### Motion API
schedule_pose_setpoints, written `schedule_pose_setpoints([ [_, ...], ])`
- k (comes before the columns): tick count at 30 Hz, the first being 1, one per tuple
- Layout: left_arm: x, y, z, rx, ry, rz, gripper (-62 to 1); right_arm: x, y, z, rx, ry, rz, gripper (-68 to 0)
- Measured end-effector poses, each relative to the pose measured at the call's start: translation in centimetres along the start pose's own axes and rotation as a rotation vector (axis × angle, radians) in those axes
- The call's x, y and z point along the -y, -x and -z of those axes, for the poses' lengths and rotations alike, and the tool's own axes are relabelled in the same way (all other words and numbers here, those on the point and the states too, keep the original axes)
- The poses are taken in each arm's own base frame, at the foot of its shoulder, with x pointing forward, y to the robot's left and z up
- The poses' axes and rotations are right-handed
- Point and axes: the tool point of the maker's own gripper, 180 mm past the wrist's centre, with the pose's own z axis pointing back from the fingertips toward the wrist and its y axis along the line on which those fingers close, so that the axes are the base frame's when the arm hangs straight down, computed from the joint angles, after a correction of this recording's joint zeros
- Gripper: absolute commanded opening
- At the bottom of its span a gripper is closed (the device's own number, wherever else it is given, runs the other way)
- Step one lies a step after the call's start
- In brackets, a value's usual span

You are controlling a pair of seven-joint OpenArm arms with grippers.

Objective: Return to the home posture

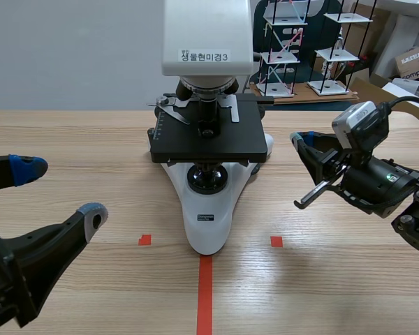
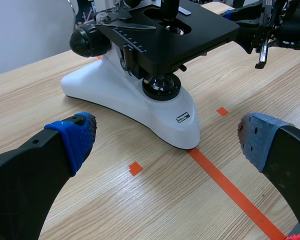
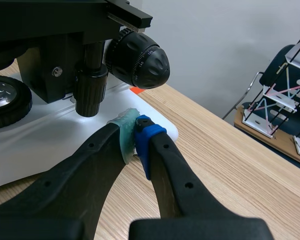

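A white microscope with a black stage stands at the table's middle. My left gripper hovers low at the near left of it, open, with its blue pads wide apart and nothing between them. In the left wrist view the microscope's base lies ahead of the open left gripper. My right gripper hangs to the right of the stage, pointing at it. In the right wrist view the right gripper is shut, pad against pad, just short of the white base and below the black focus knob.
Wire racks stand on a board behind the table at the back right, with cardboard boxes beside them. The right arm shows beyond the stage in the left wrist view.
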Motion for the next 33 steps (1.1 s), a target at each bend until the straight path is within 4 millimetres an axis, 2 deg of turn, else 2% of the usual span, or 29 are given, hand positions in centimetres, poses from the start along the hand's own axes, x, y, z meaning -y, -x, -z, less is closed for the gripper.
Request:
schedule_pose_setpoints([
  [27, 0.0, 0.0, 0.0, 0.000, 0.000, 0.000, -1.1, 0.0, 0.0, 0.0, 0.000, 0.000, 0.000, -67.4],
  [30, 0.0, 0.0, 0.0, 0.000, 0.000, 0.000, -1.1, 0.0, 0.1, -0.3, 0.003, 0.014, -0.008, -62.7],
  [33, 0.0, 0.0, 0.0, 0.000, 0.000, 0.000, -1.1, -0.1, 0.1, -1.6, 0.041, 0.069, -0.036, -60.9],
])
